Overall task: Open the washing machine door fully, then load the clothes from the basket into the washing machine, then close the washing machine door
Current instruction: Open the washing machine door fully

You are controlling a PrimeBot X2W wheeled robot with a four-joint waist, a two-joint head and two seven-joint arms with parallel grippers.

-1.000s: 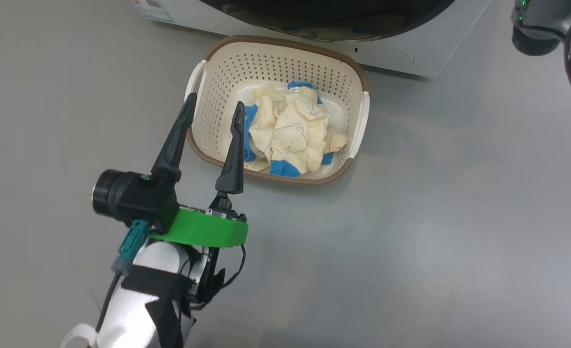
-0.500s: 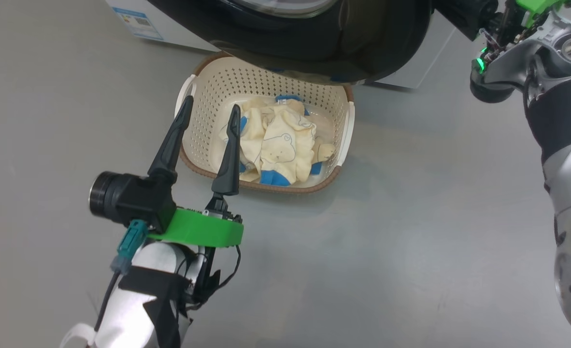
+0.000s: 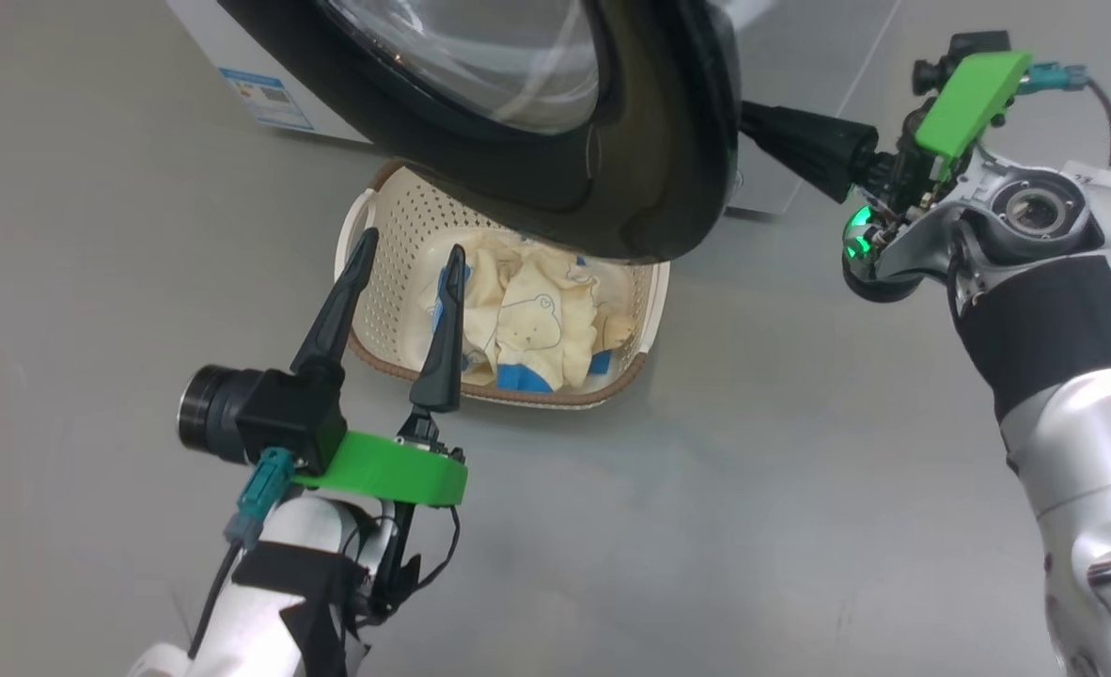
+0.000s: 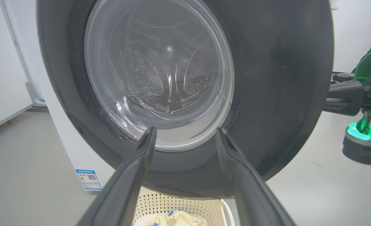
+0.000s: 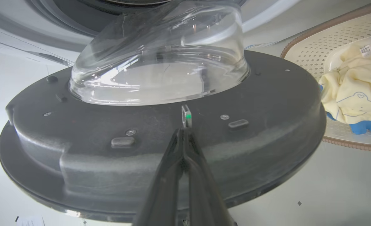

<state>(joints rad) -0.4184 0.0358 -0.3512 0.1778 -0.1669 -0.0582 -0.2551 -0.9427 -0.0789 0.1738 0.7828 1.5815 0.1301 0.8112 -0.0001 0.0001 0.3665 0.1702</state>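
The washing machine door [image 3: 649,179], black-rimmed with a clear glass bowl [image 5: 160,62], stands swung out from the white washing machine [image 3: 226,66] and overhangs the far part of the basket [image 3: 382,244]. In the basket, cream with a brown rim, lie the cream-yellow clothes [image 3: 527,320] with blue trim. My right gripper [image 3: 753,127] is shut, and its tips [image 5: 184,131] rest against the door's inner face beside the latch [image 5: 186,116]. Above the basket's left side, my left gripper [image 3: 405,259] hangs open and holds nothing. It faces the door's outer glass [image 4: 160,72].
Grey floor [image 3: 753,489] surrounds the basket. A blue label sticker [image 3: 269,94] sits low on the machine's front. My right forearm [image 3: 1054,376] stands at the right edge. A pale wall panel [image 4: 3,62] lies left of the machine.
The head camera has tilted up. The door has swung farther out over the basket, with my shut right gripper coming in behind its edge. The left gripper stays open by the basket.
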